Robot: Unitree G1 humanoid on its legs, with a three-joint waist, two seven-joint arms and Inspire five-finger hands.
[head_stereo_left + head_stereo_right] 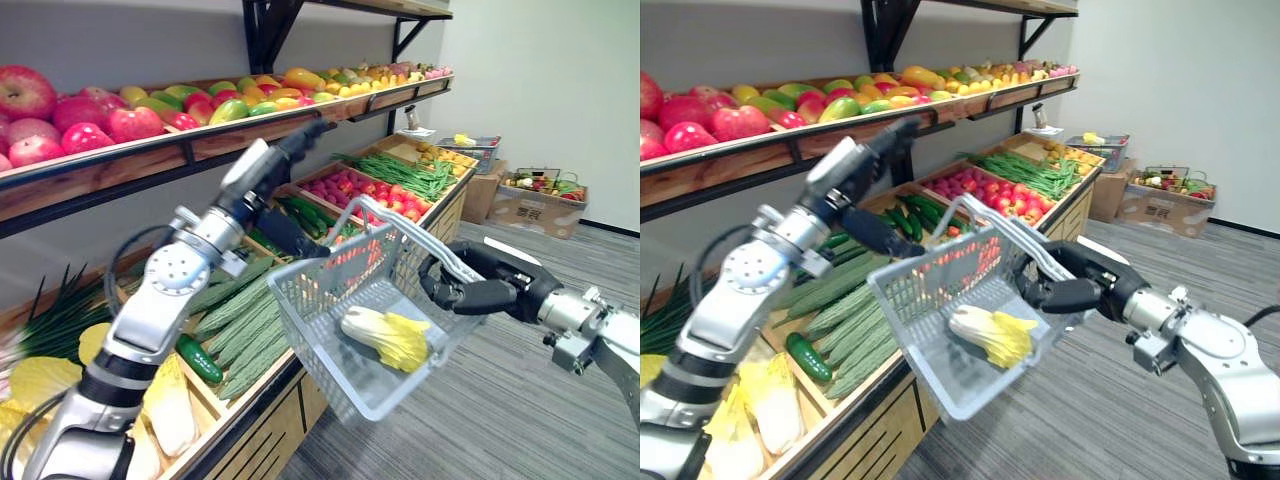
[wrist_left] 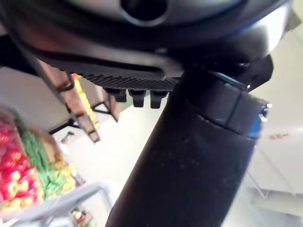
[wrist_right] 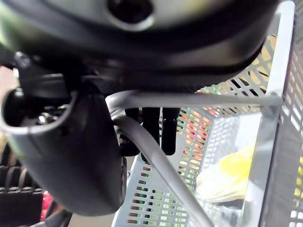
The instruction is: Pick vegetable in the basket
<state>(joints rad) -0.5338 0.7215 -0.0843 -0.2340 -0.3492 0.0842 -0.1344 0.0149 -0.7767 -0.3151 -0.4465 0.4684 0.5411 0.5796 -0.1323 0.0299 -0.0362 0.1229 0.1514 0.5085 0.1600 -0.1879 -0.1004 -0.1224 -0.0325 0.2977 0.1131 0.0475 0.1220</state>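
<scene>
Gripping: right hand (image 1: 468, 290) is curling tightly round the grey basket (image 1: 318, 330) handles, at 3 o'clock.
Vegetable: pale yellow cabbage (image 1: 385, 336) is lying inside the basket.
Left hand (image 1: 280, 165): is hovering open, empty, at the basket's 11 o'clock, above cucumbers (image 1: 240, 320).

Your basket (image 1: 320, 300) reads as pale grey plastic, its walls a perforated grid, its handle (image 3: 189, 100) smooth with a slight sheen. The cabbage (image 1: 385, 338) inside looks waxy and faintly glossy. At three o'clock of the basket, the right hand (image 1: 465, 290) has a dark, matt shell. At ten o'clock the shelf (image 1: 130, 165) is plain brown wood, and the red fruit (image 1: 78, 112) on it gleams. The cucumbers (image 1: 240, 320) at nine o'clock look bumpy and dull. At five o'clock the floor (image 1: 500, 400) is matt, striped carpet.
</scene>
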